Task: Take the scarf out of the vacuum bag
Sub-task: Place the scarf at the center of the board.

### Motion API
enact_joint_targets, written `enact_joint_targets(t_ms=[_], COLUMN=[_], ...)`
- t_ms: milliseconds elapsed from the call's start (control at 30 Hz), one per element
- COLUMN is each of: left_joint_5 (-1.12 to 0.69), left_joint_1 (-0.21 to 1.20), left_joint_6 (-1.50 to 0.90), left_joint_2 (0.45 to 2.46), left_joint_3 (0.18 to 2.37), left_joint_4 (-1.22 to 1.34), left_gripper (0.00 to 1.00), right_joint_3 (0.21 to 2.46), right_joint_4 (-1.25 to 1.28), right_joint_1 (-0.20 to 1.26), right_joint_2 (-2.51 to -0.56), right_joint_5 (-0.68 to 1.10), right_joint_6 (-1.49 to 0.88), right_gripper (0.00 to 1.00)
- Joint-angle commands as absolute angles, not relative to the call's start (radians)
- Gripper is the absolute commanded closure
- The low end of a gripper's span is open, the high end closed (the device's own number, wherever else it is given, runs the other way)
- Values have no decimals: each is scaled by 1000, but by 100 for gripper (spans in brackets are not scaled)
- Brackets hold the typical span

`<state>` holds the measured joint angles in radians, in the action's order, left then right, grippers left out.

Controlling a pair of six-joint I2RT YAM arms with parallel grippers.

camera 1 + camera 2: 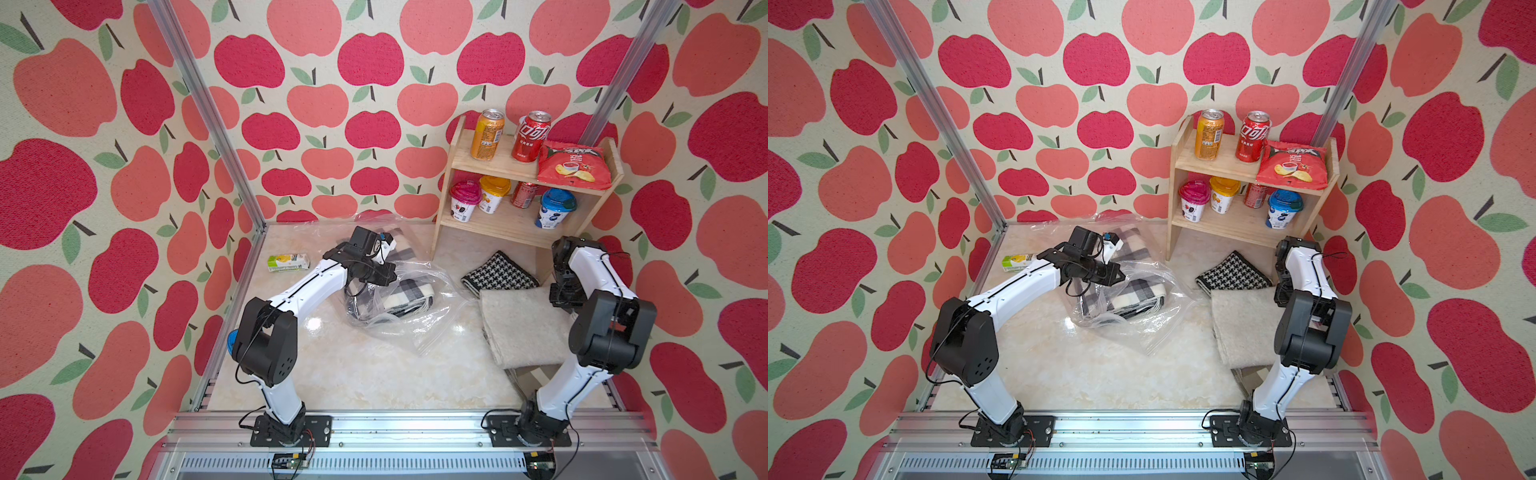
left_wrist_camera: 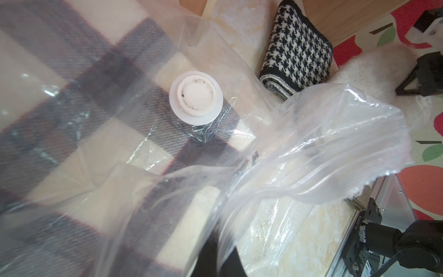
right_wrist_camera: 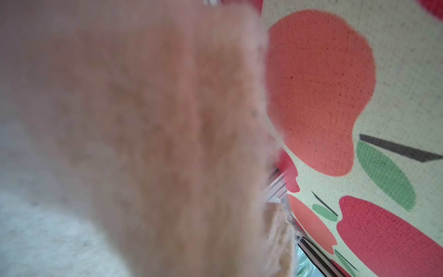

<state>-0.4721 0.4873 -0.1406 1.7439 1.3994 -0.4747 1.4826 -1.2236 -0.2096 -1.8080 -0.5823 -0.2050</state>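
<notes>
Pinching a bunched fold of the vacuum bag (image 1: 419, 332) with the left gripper (image 1: 388, 277), drawn narrow and clamped on the clear film; showing in the left wrist view as plastic gathered into a tight neck close to the lens; lying crumpled near the middle of the marble table (image 1: 353, 374), zip edge toward the front rail, round white valve cap (image 2: 195, 97) on the upper face; keeping the plaid scarf (image 1: 405, 297) fully inside, folded, grey and cream, directly beneath that cap; resting the right gripper (image 1: 565, 301) at the far right corner of a beige fleecy cloth (image 1: 519, 328), likewise drawn narrow; cannot tell whether pinching that cloth or merely touching it, with blurred fleece filling most of the right wrist view; bordered on the far side by a houndstooth cloth (image 1: 498, 272), just beside a wooden shelf (image 1: 444, 208); well apart from a juice carton (image 1: 288, 262) lying flat by the left wall.
</notes>
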Motion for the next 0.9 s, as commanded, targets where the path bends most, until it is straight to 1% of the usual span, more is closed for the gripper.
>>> enact_joint_targets(t_ms=[0, 33, 67, 100, 167, 200, 233, 400, 700, 833, 867], left_joint_5=[-484, -484, -483, -482, -482, -483, -482, -479, -484, -480, -482], left_joint_1=[495, 497, 498, 499, 501, 502, 501, 503, 506, 510, 512], left_joint_6=[-129, -129, -128, -127, -125, -125, -123, -120, -117, -118, -118], left_joint_2=[1746, 1743, 1741, 1741, 1740, 1741, 1740, 1735, 1729, 1727, 1727], left_joint_3=[1394, 1393, 1393, 1393, 1393, 1393, 1394, 1393, 1387, 1386, 1386], left_joint_4=[-465, -463, -462, -462, -464, -466, -468, -464, -459, -456, -456], left_gripper=[100, 100, 100, 100, 100, 100, 100, 100, 100, 100, 100], right_joint_3=[1464, 1461, 1460, 1458, 1457, 1455, 1456, 1454, 1420, 1369, 1351], right_joint_4=[-1137, -1130, -1124, -1119, -1110, -1107, -1103, -1081, -1049, -1007, -990], right_joint_1=[-224, -227, -227, -228, -230, -230, -230, -230, -199, -160, -152], right_joint_2=[-1815, -1818, -1822, -1822, -1826, -1826, -1823, -1789, -1693, -1613, -1589], right_joint_5=[-585, -583, -583, -580, -565, -570, -574, -575, -574, -519, -469], right_joint_6=[-196, -198, -198, -198, -199, -201, -202, -215, -237, -265, -273], right_gripper=[100, 94, 77, 65, 45, 33, 25, 0, 0, 0, 0])
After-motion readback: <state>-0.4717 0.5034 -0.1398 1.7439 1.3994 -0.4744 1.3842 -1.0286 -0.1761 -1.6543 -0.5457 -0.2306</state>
